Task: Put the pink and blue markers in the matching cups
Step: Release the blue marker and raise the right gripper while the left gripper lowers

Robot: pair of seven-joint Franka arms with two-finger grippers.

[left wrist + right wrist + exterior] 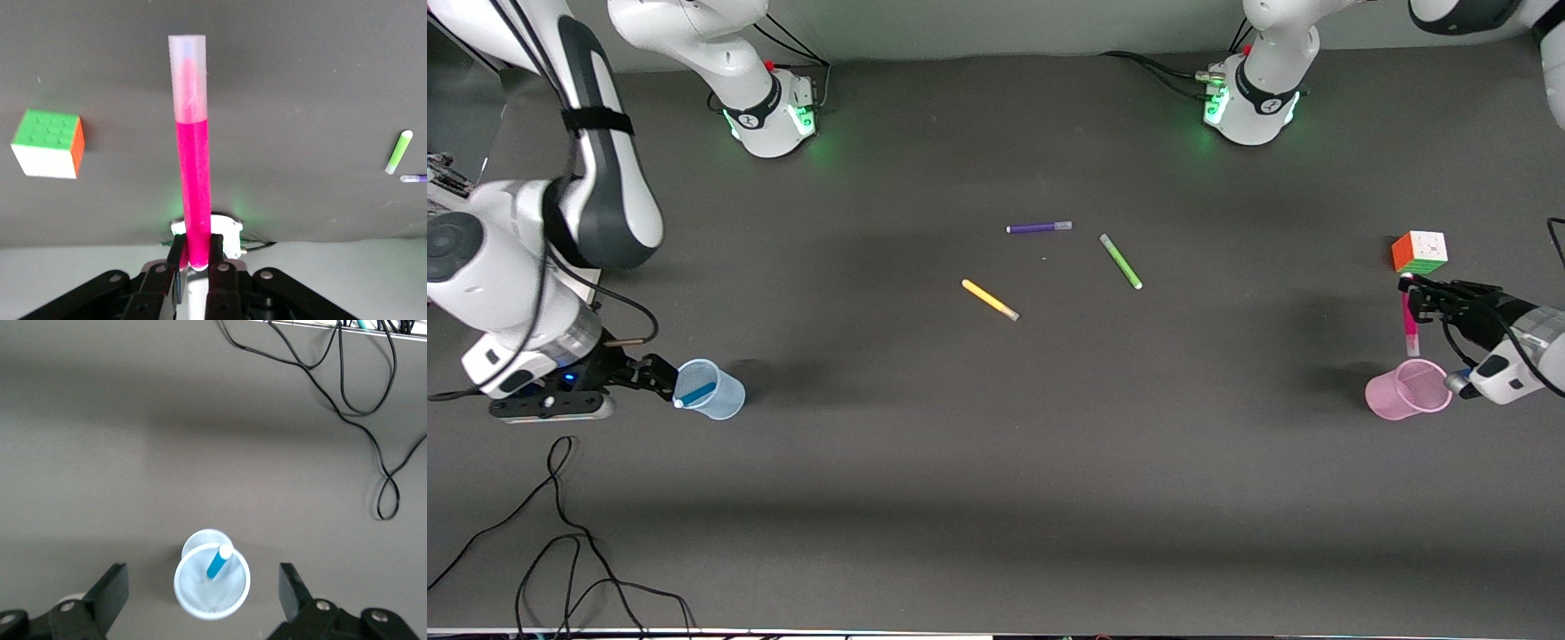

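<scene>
- The left gripper (195, 257) pinches the pink marker (191, 150) at one end, fingers closed tight on the barrel, pale cap end pointing away and down over the pink cup (1408, 389).
- That cup stands at the left arm's end of the table, nearer the front camera than the colour cube (1419, 252).
- The right gripper (203, 600) hangs above the blue cup (211, 581), jaws spread wide and holding nothing; the blue marker (218, 561) leans inside the cup.
- Judgement: the pen looks light, stiff and smooth, so an end grip lets it swing; the thin cup would likely tip if nudged.
- Purple marker (1039, 228), green marker (1120, 261) and yellow marker (990, 300) lie mid-table.
</scene>
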